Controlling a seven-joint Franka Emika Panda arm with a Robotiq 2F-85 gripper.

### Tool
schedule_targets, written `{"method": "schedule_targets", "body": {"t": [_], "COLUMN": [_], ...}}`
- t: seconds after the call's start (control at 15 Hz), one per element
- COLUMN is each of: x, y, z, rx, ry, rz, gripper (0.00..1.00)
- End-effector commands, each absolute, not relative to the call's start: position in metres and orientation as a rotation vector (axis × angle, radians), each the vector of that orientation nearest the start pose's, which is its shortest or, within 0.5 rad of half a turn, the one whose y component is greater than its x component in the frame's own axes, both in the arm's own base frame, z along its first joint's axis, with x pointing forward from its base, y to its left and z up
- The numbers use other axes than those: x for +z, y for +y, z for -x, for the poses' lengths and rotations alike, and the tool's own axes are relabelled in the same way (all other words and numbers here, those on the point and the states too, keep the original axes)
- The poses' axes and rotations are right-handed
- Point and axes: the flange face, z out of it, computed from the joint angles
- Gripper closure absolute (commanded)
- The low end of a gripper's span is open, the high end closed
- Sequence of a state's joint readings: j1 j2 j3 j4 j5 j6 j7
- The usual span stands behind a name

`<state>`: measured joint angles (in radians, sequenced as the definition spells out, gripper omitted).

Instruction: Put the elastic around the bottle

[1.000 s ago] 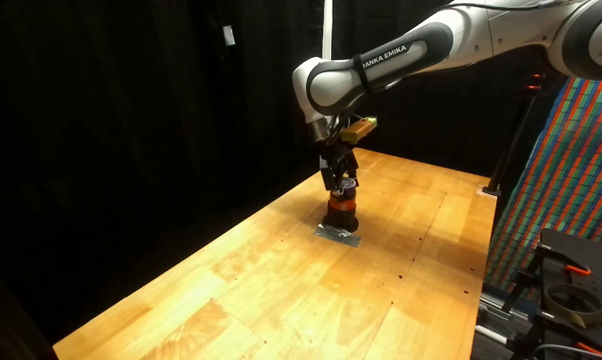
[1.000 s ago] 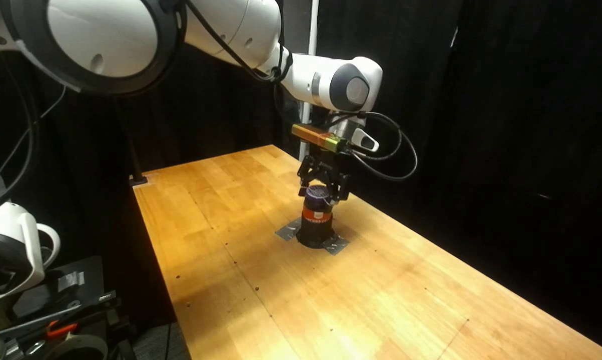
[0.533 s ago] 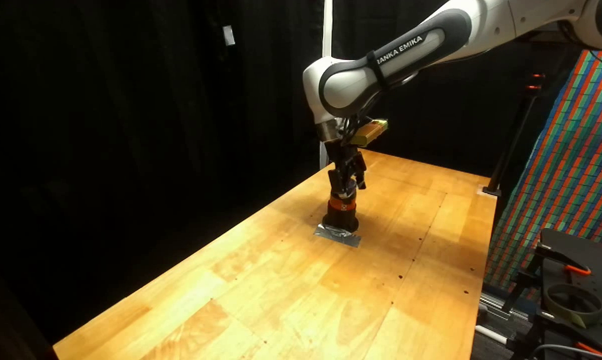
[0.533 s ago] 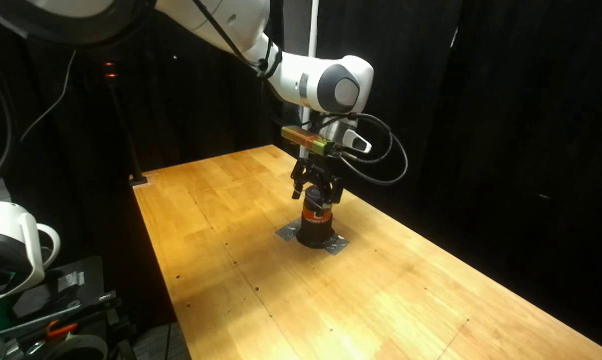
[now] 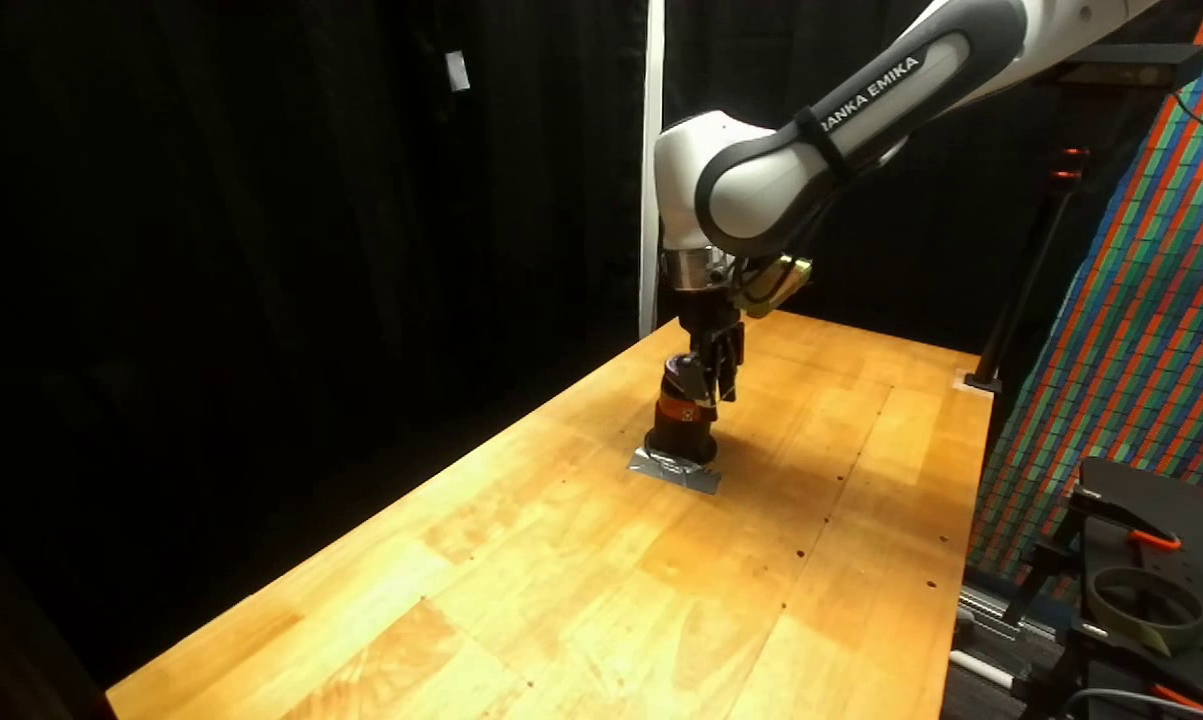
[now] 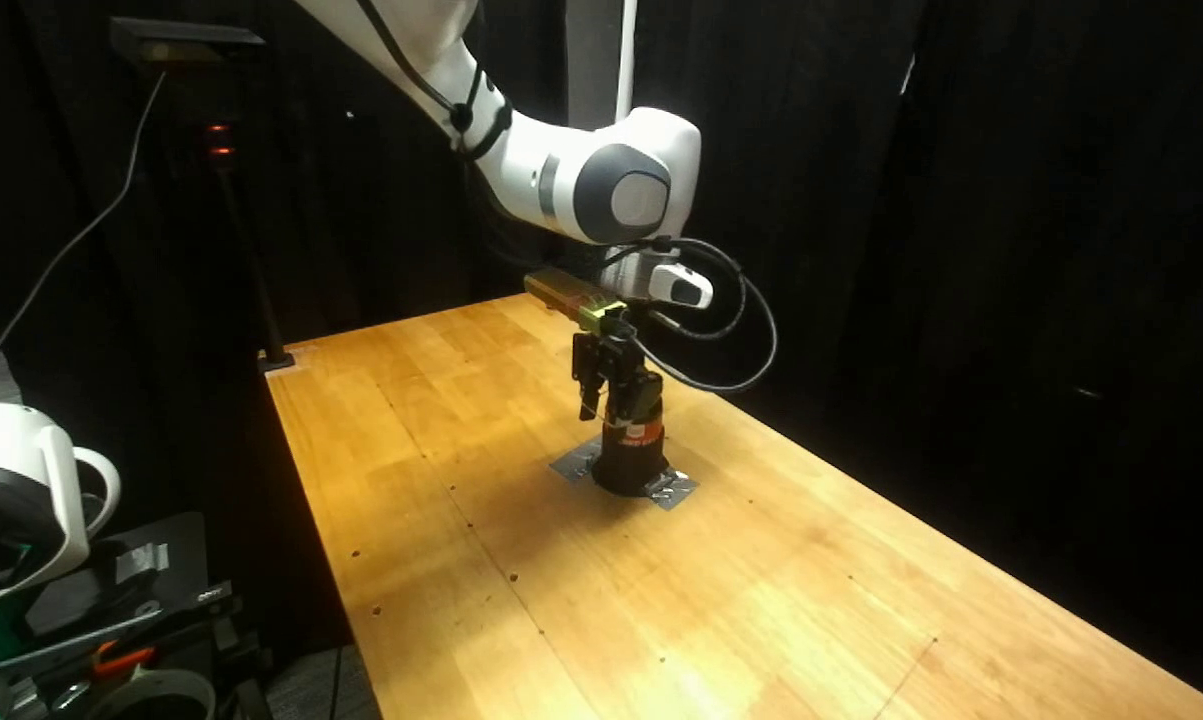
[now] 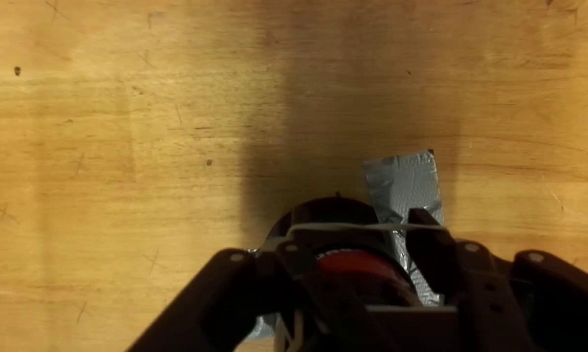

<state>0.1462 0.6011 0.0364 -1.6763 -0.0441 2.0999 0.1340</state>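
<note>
Robot arm [image 5: 901,95], in an exterior view: white capitals on black strip [image 5: 872,95], "ANKA EMIKA" clear, letter before it partly cut off at black strap [image 5: 824,143]. Bottle [image 6: 630,468], orange label [image 6: 643,433]: pale marks, too small and blurred to read.

A pole [image 5: 1023,285] stands at one far corner of the tabletop [image 5: 601,600]. The bottle [image 5: 676,412] stands nearer the opposite long edge, tape strips [image 6: 675,491] at its base. The elastic [image 7: 342,226] spans the fingers [image 7: 474,274] of the gripper [image 7: 353,229]; from here, contact with the bottle cannot be confirmed.
</note>
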Motion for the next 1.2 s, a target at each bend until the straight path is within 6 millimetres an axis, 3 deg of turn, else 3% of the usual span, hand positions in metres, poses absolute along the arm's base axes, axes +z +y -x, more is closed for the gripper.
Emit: {"method": "schedule_targets", "body": {"t": [0.0, 0.07, 0.27, 0.6, 0.93, 1.13], "x": [0.243, 0.24, 0.231, 0.216, 0.215, 0.215], "y": [0.119, 0.12, 0.124, 0.122, 0.11, 0.113], "z": [-0.61, -0.602, -0.572, -0.526, -0.513, -0.504], "rx": [0.053, -0.018, -0.208, -0.577, -0.884, -1.051], "ry": [-0.138, -0.142, -0.175, -0.213, -0.261, -0.302], "rz": [3.214, 3.22, 3.217, 3.143, 3.047, 2.996], "gripper": [0.73, 0.8, 0.86, 0.82, 0.83, 0.82]}}
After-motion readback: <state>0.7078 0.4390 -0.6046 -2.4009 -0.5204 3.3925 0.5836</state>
